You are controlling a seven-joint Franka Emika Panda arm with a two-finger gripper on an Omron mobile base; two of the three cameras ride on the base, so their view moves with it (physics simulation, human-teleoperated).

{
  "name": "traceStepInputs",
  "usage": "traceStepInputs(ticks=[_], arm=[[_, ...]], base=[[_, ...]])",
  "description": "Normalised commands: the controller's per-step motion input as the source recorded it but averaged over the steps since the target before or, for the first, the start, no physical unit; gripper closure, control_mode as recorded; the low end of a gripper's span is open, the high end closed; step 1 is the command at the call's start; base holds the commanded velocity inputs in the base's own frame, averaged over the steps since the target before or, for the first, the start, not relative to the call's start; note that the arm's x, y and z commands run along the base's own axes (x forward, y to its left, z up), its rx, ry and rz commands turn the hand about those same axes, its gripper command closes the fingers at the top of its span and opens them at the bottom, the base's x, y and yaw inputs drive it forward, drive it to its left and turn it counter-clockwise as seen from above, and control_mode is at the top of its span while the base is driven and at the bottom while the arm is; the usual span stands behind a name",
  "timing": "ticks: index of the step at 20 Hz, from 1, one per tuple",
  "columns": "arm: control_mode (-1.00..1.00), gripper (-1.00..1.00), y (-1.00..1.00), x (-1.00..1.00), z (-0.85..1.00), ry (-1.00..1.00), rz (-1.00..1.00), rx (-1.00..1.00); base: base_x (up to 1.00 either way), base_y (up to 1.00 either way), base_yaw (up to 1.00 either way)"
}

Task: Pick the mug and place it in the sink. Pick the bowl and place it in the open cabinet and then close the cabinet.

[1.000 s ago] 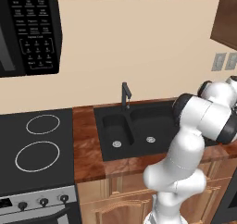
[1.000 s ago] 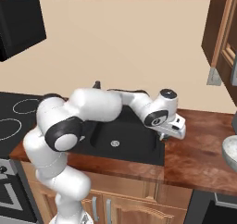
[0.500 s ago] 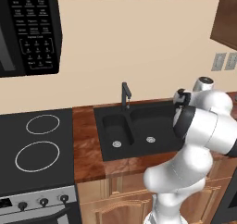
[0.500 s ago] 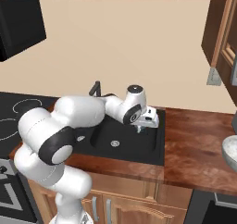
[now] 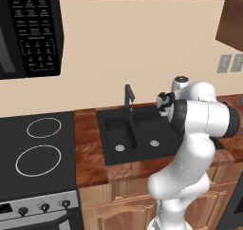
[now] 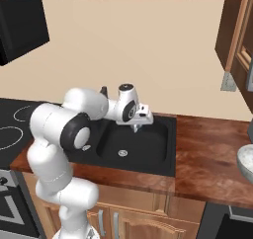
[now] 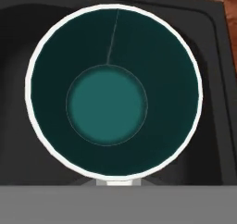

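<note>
Over the right basin of the black sink (image 6: 148, 146), jaws clamped on the upright teal-lined mug (image 7: 114, 92), carried above the basin ready to lower in, while the speckled bowl (image 6: 246, 160) waits on the counter at far right.

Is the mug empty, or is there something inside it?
Empty: the hand view looks straight into the mug, showing its bare teal bottom above the sink.

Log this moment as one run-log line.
phase: mug transport | tool: shut on mug | position: above sink | bowl: on counter
</note>
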Motion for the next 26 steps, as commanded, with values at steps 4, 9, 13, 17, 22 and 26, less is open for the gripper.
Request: traceStepInputs(ticks=[4,9,13,17,22,26], arm=[[-1.0,1.0,-0.06,0.33,-0.29,0.0,0.01,0.07],[-1.0,1.0,-0.01,0.2,-0.54,0.0,0.01,0.12],[-1.0,1.0,0.0,0.17,-0.44,0.0,0.01,0.02],[-1.0,1.0,0.0,0.14,-0.39,0.04,0.0,-0.09],[-1.0,1.0,0.0,0.05,-0.47,0.0,0.0,-0.16],[-1.0,1.0,-0.01,0.03,-0.45,0.02,0.0,-0.03]], base=[[0.0,0.0,0.0],[0.0,0.0,0.0],[0.0,0.0,0.0],[0.0,0.0,0.0],[0.0,0.0,0.0],[0.0,0.0,0.0]])
